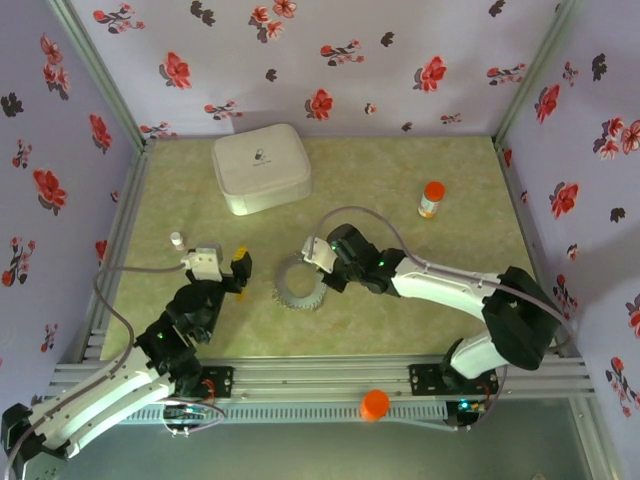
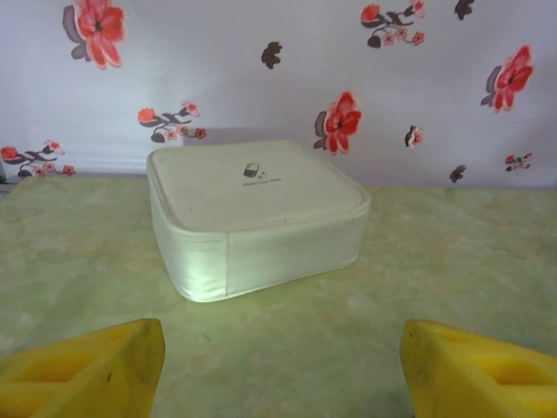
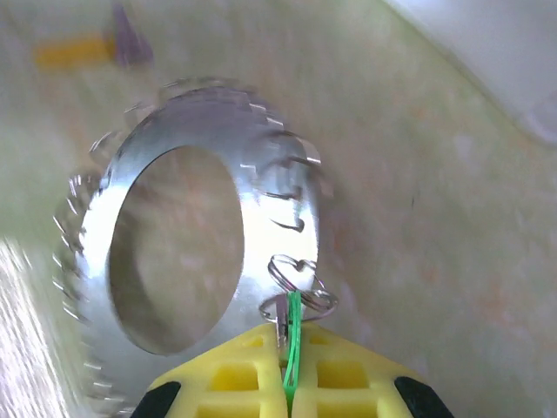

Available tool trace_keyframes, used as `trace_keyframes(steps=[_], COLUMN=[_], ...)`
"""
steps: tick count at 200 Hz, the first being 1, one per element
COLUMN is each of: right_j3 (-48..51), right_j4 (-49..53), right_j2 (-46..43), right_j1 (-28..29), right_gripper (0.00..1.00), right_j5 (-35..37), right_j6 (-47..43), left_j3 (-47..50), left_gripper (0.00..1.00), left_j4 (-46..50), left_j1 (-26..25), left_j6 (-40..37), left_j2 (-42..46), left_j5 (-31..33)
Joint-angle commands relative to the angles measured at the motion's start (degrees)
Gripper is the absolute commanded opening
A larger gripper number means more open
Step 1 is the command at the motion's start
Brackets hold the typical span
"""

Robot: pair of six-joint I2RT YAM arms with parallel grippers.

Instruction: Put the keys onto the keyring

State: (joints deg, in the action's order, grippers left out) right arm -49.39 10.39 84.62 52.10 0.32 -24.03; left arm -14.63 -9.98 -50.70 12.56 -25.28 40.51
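The right hand (image 3: pixel 288 353) has its two yellow pads pressed together on the green key (image 3: pixel 294 326). The key stands out between them as a thin green strip, with a small wire loop (image 3: pixel 300 280) at its tip. This loop is hooked on the keyring (image 3: pixel 187 252), at the toothed rim on the side nearest to the hand. The keyring hangs tilted above the bench (image 3: pixel 418 200), and the right hand holds it up by the loop.

The step in hand is, I think, to move the keyring by the loop. To do it well, the grip must be firm, because such a thin key can easily turn between the pads. The move should be slow, since a hanging keyring can swing. The loop is much smaller than the band of the keyring.

Beyond the keyring, on the side away from the right hand, there is a blurred yellow shape (image 3: pixel 74 50). I cannot tell whether it is the other key. On that same side is the left hand (image 2: pixel 278 370), its fingers wide apart with nothing between them. It could steady the keyring, but now it faces the white box (image 2: pixel 252 218), which stands farther behind the keyring.
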Motion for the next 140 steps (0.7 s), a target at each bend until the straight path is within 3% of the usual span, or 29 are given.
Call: trace_keyframes(steps=[1,82,115,140], right_j3=[-1.59,-2.33,-2.29,-2.04], right_j4=[8.52,18.30,19.62,18.94], right_j2=[1.07,5.76,7.16,6.01], right_j1=[-0.02,0.04,0.04,-0.05], right_gripper=[0.00,0.02,0.21,0.29], right_j5=[5.56,13.53,17.17,17.59], right_j6=[-6.18,-10.51,-11.92,-11.19], left_j3=[-1.87,-2.15,-2.15,-2.17], left_gripper=[0.72,0.73,0.73,0.73], left_j4=[-0.64,-0.66,-0.81,-0.59], left_j1=[0.77,2.57,3.15,3.54], left_j6=[2.03,3.33,4.22,4.58], left_j2=[-1.14,-3.57,-5.09,-5.96], left_j5=[1.69,0.73,0.14,-0.68])
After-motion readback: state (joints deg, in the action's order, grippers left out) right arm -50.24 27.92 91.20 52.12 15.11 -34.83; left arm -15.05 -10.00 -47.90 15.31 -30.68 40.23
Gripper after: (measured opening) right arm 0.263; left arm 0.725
